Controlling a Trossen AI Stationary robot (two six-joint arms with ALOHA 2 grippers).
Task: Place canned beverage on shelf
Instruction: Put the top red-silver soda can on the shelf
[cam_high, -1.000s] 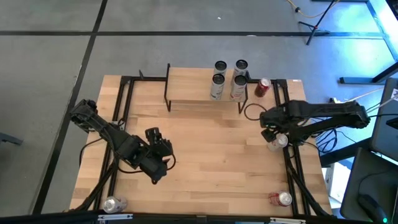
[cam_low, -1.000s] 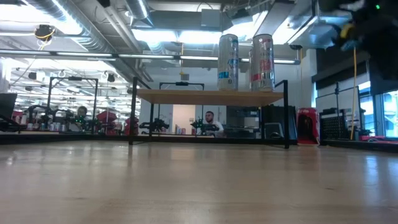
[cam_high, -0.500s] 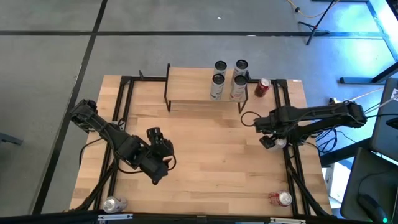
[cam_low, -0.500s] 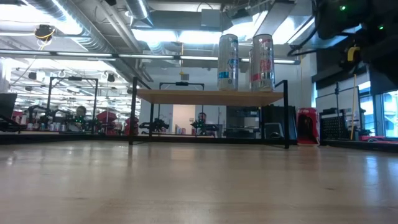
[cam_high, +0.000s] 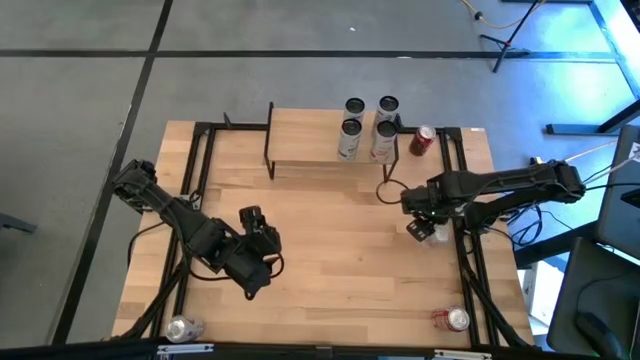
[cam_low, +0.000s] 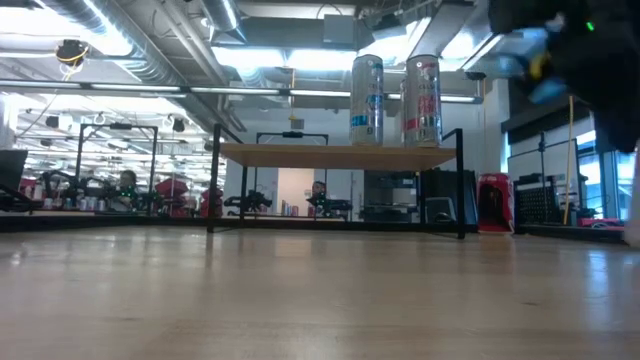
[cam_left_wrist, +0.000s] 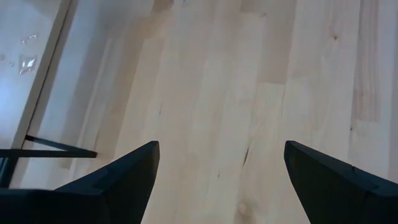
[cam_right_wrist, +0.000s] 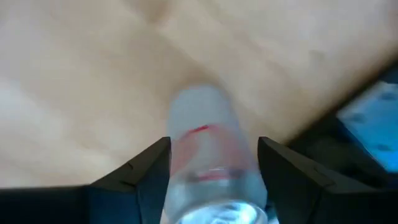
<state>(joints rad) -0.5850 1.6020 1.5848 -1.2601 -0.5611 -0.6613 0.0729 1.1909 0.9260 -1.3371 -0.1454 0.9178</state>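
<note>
Right gripper (cam_high: 428, 229) at the frame's right edge, fingers closing around a silver can (cam_right_wrist: 208, 168), not clearly clamped; can may slip or topple. Left gripper (cam_left_wrist: 217, 180) spread wide, idle.

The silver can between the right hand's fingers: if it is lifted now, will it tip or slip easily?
The silver can is tall and slim, so it probably tips easily once set upright. Its smooth metal wall looks slippery, so the right hand likely needs a firm, centred grip. It would probably roll if laid down.
</note>
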